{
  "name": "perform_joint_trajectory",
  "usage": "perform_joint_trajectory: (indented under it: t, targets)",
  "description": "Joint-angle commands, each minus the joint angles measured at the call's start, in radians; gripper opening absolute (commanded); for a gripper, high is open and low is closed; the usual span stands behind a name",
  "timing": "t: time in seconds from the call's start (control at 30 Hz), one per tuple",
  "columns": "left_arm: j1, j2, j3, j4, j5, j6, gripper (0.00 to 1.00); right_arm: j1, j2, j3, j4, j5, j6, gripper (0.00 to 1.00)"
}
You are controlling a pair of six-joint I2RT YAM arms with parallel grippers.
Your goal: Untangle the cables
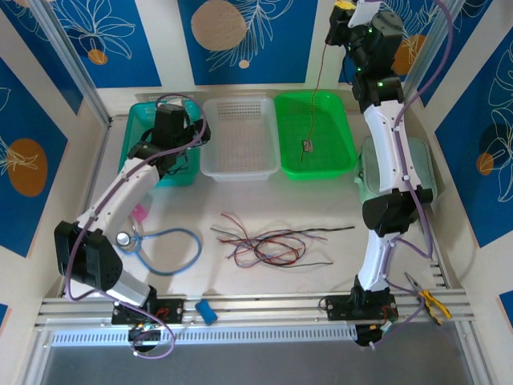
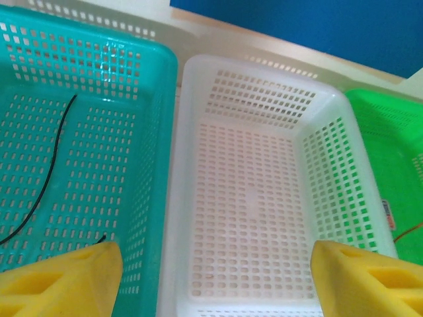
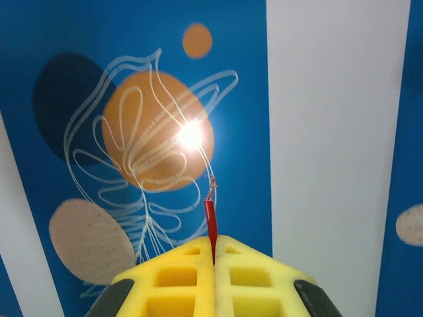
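One red wire (image 3: 210, 221) hangs clenched in the right gripper (image 3: 213, 249) right of the white basket (image 1: 239, 171); the left gripper (image 2: 213, 267) gapes empty left of it.

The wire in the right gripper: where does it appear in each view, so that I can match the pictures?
Top external: the wire hangs from the raised right gripper, upper right, down into the green basket.
Left wrist: a short orange piece at the right edge, in that basket, probably its lower end.
Right wrist: its red tip stands between the shut yellow pads, bottom centre.
Shared landmark: the green basket.
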Motion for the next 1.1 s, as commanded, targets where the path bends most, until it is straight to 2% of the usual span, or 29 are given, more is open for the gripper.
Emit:
perform_joint_trajectory:
  t: [0.0, 0.17, 0.23, 0.33, 0.5, 0.57, 0.63, 0.87, 1.07]
  targets:
    - [-0.006, -0.02, 0.058, -0.071, 0.021, 0.04, 0.76, 0.006, -0.018, -0.026, -0.059, 0.075, -0.016, 0.0]
    - [-0.02, -0.076, 0.017, -0.06, 0.023, 0.021, 0.77, 0.044, -0.087, -0.254, -0.17, 0.198, 0.047, 0.0]
    - [-0.033, -0.096, -0.011, -0.057, 0.014, 0.01, 0.77, 0.051, -0.113, -0.388, -0.158, 0.214, 0.078, 0.0]
    - [-0.058, -0.117, -0.044, -0.057, -0.004, 0.002, 0.77, 0.047, -0.099, -0.479, -0.202, 0.219, 0.131, 0.0]
    - [-0.103, -0.131, -0.076, -0.059, -0.019, 0.002, 0.78, 0.017, 0.049, -0.371, -0.489, 0.217, 0.292, 0.0]
    - [-0.116, -0.136, -0.09, -0.063, -0.018, 0.003, 0.78, 0.002, 0.105, -0.326, -0.595, 0.179, 0.358, 0.0]
    - [-0.128, -0.144, -0.106, -0.071, -0.026, -0.003, 0.78, -0.003, 0.125, -0.352, -0.615, 0.154, 0.397, 0.0]
    - [-0.174, -0.181, -0.163, -0.073, -0.052, -0.029, 0.79, -0.014, 0.195, -0.424, -0.635, 0.182, 0.452, 0.0]
    - [-0.196, -0.192, -0.197, -0.076, -0.069, -0.029, 0.79, -0.031, 0.273, -0.396, -0.697, 0.098, 0.512, 0.0]
